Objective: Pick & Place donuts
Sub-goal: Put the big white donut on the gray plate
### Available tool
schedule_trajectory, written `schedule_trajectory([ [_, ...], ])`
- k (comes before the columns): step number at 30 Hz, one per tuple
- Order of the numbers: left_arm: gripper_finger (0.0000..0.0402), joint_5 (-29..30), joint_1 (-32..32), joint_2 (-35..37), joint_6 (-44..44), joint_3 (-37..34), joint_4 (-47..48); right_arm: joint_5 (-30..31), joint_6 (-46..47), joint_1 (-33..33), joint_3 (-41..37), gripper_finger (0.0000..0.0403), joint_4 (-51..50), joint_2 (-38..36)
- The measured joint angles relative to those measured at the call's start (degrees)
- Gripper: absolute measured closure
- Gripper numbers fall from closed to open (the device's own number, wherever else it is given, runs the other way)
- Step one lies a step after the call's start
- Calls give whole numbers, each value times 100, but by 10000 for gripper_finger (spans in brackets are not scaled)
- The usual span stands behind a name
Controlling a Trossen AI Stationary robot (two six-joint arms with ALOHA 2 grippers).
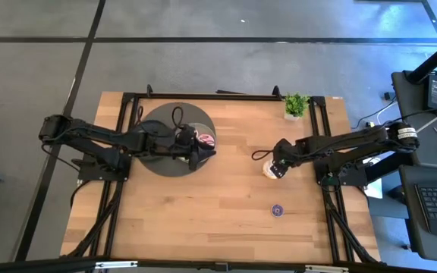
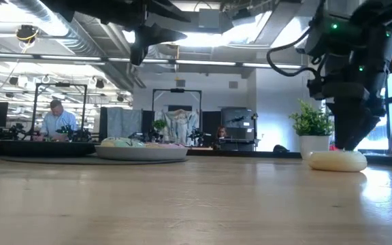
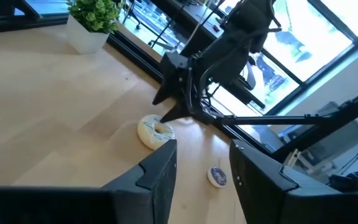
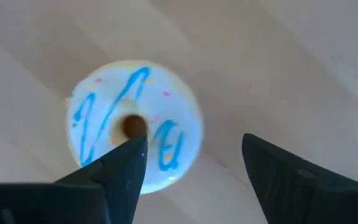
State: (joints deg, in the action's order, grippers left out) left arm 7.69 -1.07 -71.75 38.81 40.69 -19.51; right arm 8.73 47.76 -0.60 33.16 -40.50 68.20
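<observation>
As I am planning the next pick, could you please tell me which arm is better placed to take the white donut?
The right. Its gripper hangs over one side of the white donut, fingers open; the left gripper is over the grey plate.

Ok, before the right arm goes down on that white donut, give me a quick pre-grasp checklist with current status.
1. Right gripper open: ok.
2. Right gripper over the white donut: ok; one finger is over the hole, the other outside the rim.
3. Donut flat on the table: ok, in the low view.
4. Space around it free: ok; the small purple donut and the plant stand apart.
5. Left gripper out of the way: ok, above the grey plate.
6. Height above the donut: ok, fingers just above it.
</observation>
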Motion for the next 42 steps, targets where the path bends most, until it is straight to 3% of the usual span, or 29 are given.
schedule_trajectory([
  [8, 258, 305, -137, 0, -4, 0, 0, -330, 3, -2, -328, 165, 614, 0],
  [23, 258, 325, -147, 0, -58, 0, 82, -330, -11, 1, -347, 325, 621, 0],
  [30, 258, 315, -147, -3, 90, -2, 214, -335, -42, 0, -286, 357, 661, 0],
  [38, 258, -22, -152, 697, -54, -2, 66, -344, -812, 161, 1088, 359, 777, 48],
  [42, 258, -28, -277, 1338, -796, -2, 64, -332, -1362, 537, 2002, 360, 925, 374],
])
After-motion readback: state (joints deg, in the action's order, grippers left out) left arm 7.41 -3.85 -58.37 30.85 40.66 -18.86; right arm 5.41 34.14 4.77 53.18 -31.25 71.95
